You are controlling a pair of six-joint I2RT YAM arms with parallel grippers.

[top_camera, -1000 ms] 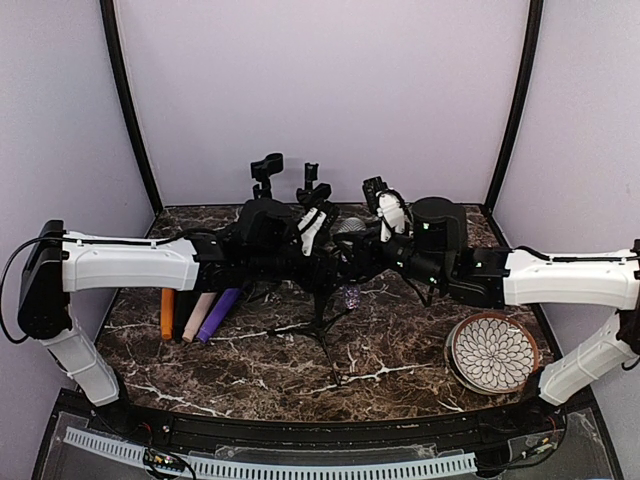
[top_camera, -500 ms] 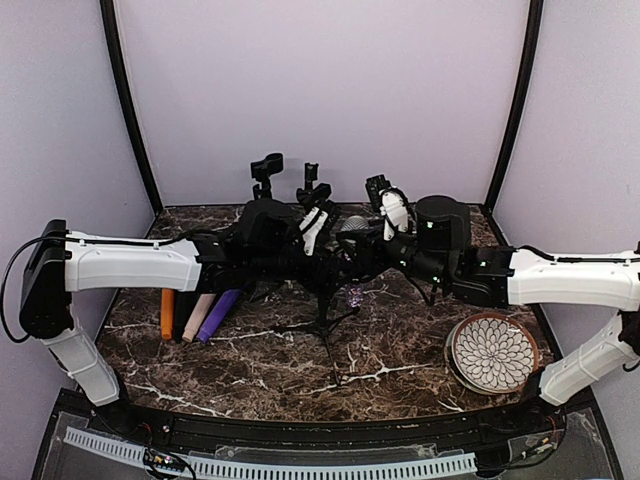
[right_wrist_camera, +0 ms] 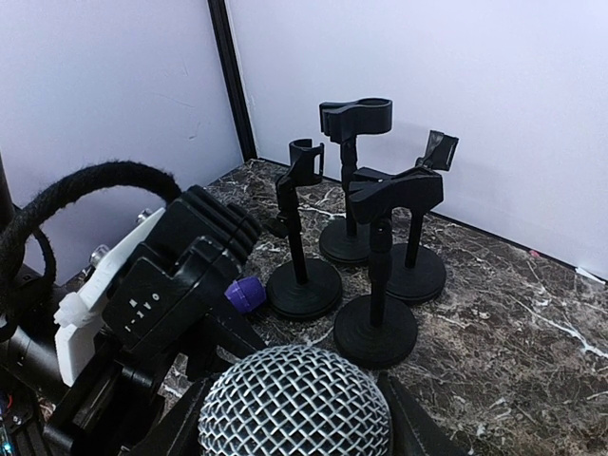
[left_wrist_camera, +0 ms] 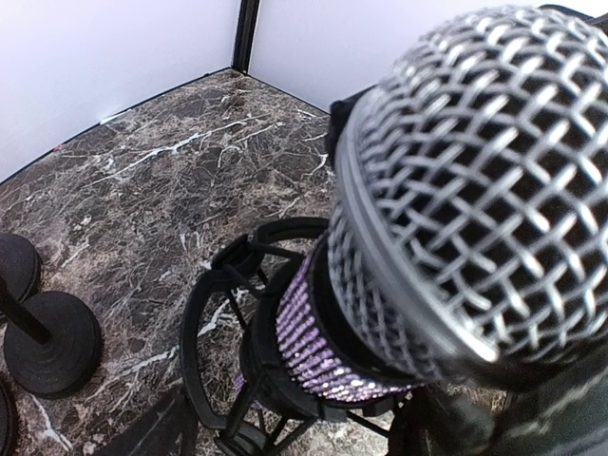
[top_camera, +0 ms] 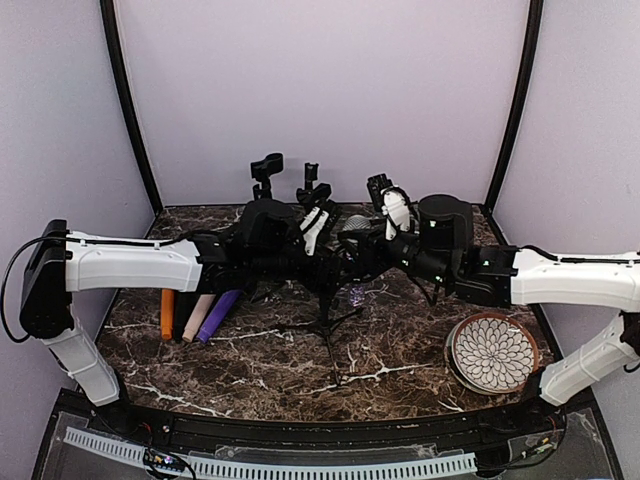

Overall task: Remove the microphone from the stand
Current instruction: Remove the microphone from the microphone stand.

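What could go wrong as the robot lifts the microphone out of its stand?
The microphone sits inside its black cradle, so pulling may drag or tip the thin-legged tripod stand. The empty stands close behind could be knocked over during the lift.

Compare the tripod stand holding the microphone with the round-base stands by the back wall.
The tripod stand rests on thin spread legs; the round-base stands sit on flat discs. The tripod stand holds the microphone; the round-base stands' clips are empty. The tripod stand is mid-table; the round-base stands cluster at the rear. All are black.
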